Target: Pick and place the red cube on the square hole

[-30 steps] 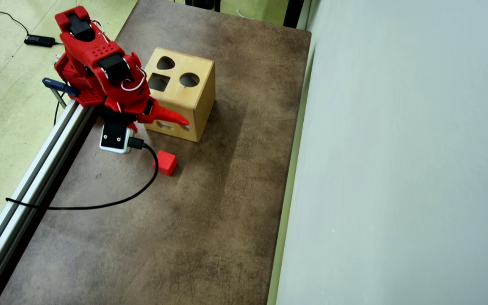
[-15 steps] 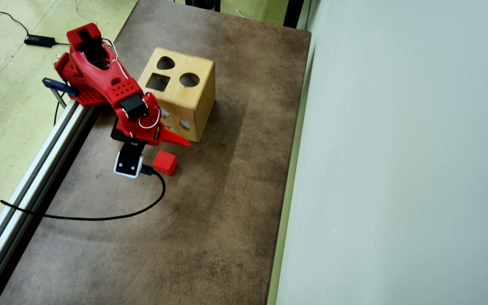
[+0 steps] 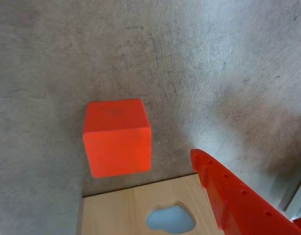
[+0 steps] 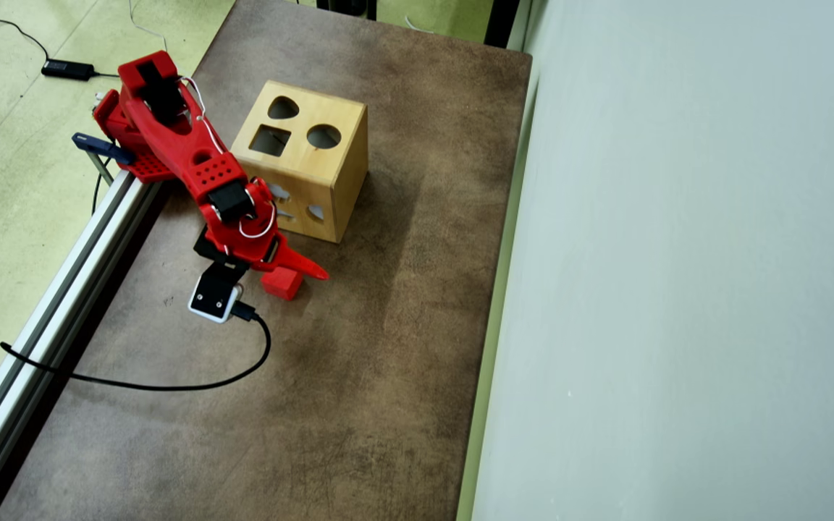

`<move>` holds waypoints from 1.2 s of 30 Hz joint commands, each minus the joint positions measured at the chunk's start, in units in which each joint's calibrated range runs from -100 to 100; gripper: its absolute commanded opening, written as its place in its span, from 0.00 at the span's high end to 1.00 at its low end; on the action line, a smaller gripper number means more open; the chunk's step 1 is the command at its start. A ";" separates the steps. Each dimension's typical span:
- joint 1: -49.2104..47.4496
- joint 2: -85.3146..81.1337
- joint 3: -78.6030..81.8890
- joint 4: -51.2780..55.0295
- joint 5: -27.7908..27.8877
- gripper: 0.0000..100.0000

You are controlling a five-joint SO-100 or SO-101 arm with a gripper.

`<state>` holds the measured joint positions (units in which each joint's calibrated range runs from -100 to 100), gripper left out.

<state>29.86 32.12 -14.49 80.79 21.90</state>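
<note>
Step in hand: the approach to the pick is judged to be under way. The red cube (image 4: 281,283) is not yet held and nothing has been placed.

Cube position: it rests on the brown desk (image 4: 359,376), near and slightly left of the wooden box (image 4: 319,170) in the overhead view, close to the box but not touching it. In the wrist view the cube (image 3: 117,137) appears just beyond the box's edge.

Pincer: the pincer (image 4: 294,271) hangs over the cube's far edge in the overhead view. One red finger (image 3: 238,200) is seen in the wrist view, to the right of the cube and clear of it. The second finger is not seen, but the jaws stand wide apart. Nothing is clamped.

Cube orientation: no long axis is present, the sides being equal. It sits flat, one face up, turned slightly askew to the desk's edges in the overhead view.

Square hole: the square hole (image 4: 271,140) lies on the box's top face, at the left, beside a round hole (image 4: 323,136) and a teardrop hole (image 4: 283,108).

Next move, as judged: the fingers must be brought down astride two opposite flat faces, squared to the cube's slight turn, then closed. A lift above the box top would then be required.

Risk, as judged: the cube may be pushed by the visible finger if the descent is off-centre.
</note>
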 commanded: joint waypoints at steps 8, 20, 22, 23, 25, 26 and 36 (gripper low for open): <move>-0.44 1.21 -1.88 -0.25 0.10 0.32; -0.51 0.54 -1.97 -0.09 0.10 0.32; -0.51 0.45 -1.88 0.07 0.10 0.32; -0.51 0.45 -1.88 0.15 0.10 0.32; -0.51 0.45 -1.25 0.23 0.10 0.32; -0.51 0.45 -1.07 0.23 0.10 0.32; -0.51 0.45 -0.98 -0.25 0.10 0.32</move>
<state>29.72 34.24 -14.49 80.79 21.86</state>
